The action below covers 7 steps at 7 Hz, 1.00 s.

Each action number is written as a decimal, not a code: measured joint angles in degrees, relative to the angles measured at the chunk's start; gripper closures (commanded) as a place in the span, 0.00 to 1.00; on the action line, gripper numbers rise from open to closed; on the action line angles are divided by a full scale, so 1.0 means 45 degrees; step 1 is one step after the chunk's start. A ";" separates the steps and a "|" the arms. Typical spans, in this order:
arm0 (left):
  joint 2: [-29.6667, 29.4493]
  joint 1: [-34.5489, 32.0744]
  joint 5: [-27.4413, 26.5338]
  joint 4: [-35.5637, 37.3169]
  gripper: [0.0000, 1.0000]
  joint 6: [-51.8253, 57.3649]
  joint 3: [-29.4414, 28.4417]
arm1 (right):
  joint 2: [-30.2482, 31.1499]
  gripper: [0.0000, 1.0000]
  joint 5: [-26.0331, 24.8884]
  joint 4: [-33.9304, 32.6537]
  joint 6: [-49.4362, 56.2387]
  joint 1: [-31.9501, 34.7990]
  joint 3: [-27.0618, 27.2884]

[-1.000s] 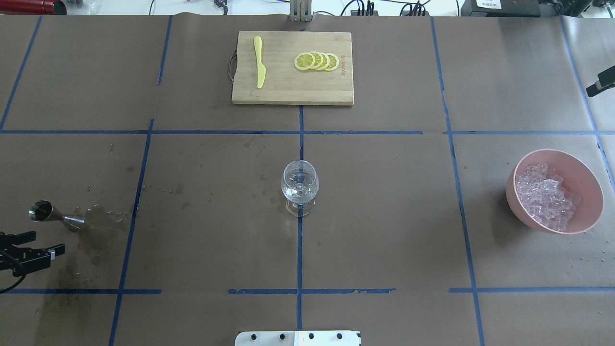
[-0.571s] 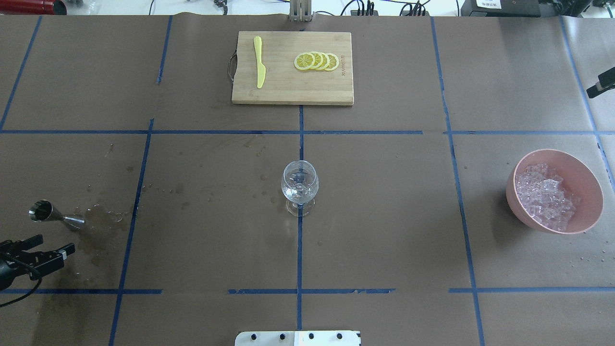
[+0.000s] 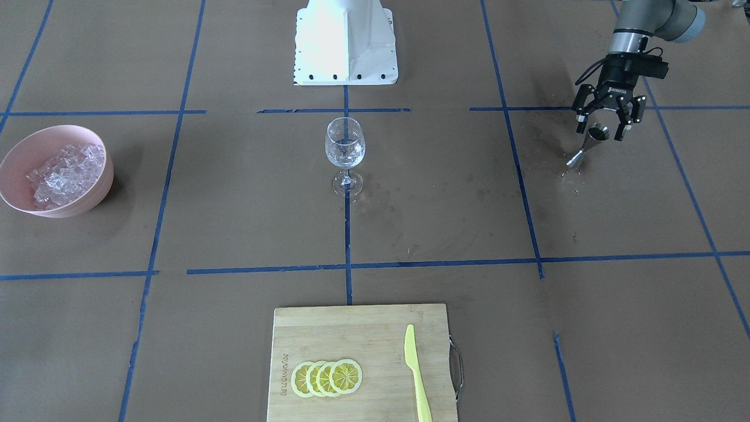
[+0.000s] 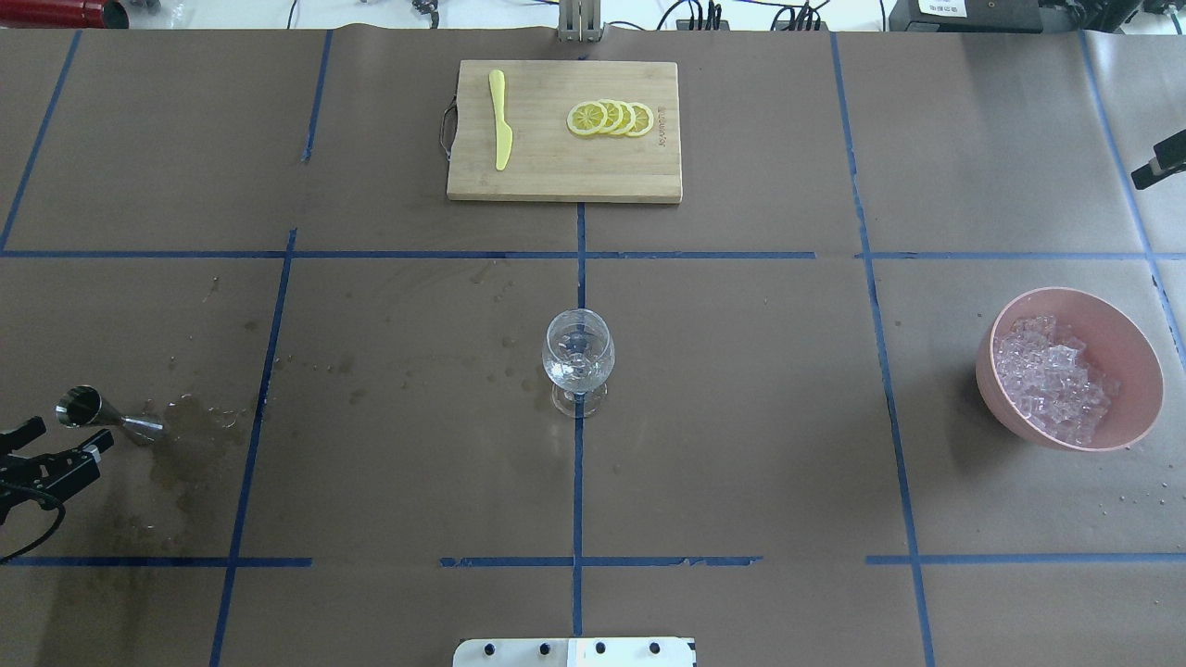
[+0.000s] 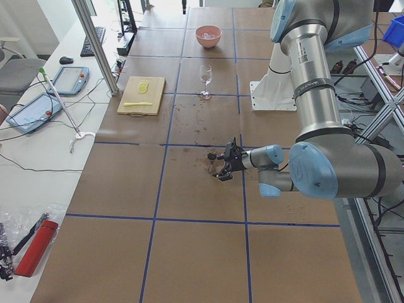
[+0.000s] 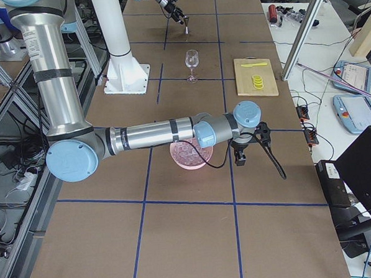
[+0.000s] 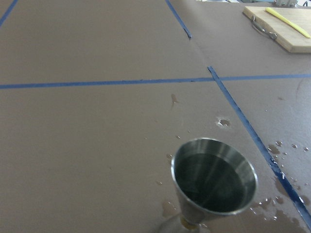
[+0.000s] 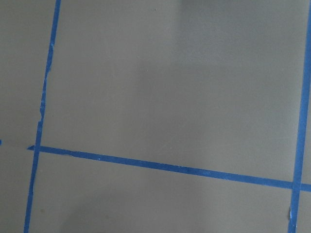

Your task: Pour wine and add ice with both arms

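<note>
One glass [image 4: 578, 357], one ice heap [image 4: 1052, 375], four lemon slices [image 4: 611, 119].

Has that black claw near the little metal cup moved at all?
Yes. The left gripper moved away from the blue tape line, closer to the metal jigger.

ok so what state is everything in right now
left tool, open, at the jigger's cup, not gripping
right tool, open, not gripping
jigger, upright on wet paper
wine glass, upright, something clear inside
ice, heaped in the pink bowl
lemon slices, overlapped on the board
knife, flat on the board
</note>
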<state>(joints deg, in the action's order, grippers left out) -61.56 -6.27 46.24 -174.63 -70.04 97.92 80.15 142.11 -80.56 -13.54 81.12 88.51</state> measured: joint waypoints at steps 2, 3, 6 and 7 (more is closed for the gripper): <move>-0.0153 0.0232 -0.1022 0.0219 0.03 0.0092 -0.0096 | 0.0001 0.00 0.0001 -0.0003 0.0000 0.0000 0.0014; -0.0258 0.0371 -0.1356 0.0399 0.02 0.0107 -0.0108 | 0.0001 0.00 0.0001 -0.0006 0.0000 0.0000 0.0015; -0.0613 0.0694 -0.1860 0.0719 0.02 0.0116 -0.0295 | 0.0014 0.00 0.0001 -0.0008 0.0000 0.0000 -0.0034; -0.0842 0.0751 -0.2052 0.0738 0.03 0.0116 -0.0541 | 0.0017 0.00 0.0001 -0.0008 0.0000 0.0000 -0.0046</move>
<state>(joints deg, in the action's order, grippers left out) -65.35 -2.89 37.01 -171.31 -69.52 95.48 80.23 142.12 -80.60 -13.54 81.12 88.31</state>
